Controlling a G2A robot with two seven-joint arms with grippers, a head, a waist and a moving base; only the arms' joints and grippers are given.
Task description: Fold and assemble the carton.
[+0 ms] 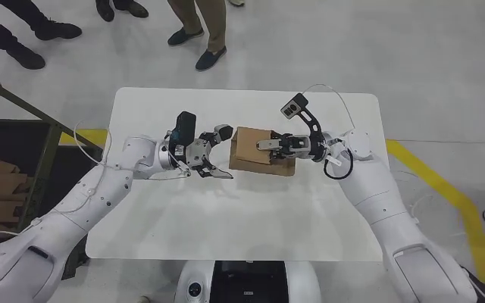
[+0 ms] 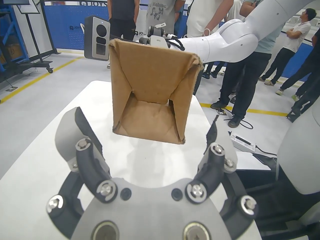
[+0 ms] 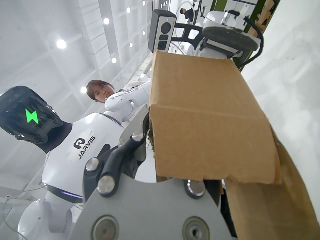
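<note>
The carton [image 1: 261, 150] hangs near the middle of the bench [image 1: 227, 220], and the shadow under it in the left wrist view suggests it is lifted well off the surface. It lies on its side, with one end turned toward the left gripper [image 1: 226, 152]. At that end the panels slant inward toward a closed cardboard face deeper in, so the box looks only partly formed. The right gripper [image 1: 267, 144] is closed on the carton's wall at the opposite end, with one finger lying over the top panel. The left gripper is open wide and empty, just beside the facing end but not touching it. The step in hand seems to be working that end's panels with the left gripper while the right one steadies the box. To do it well, the right hold should be firm enough that the carton does not swing when pushed. The left gripper should come in square to the end and press along the creases, not mid-panel. The cardboard looks thin and already scuffed at the edges, so a slow push will fold it without buckling it.
</note>
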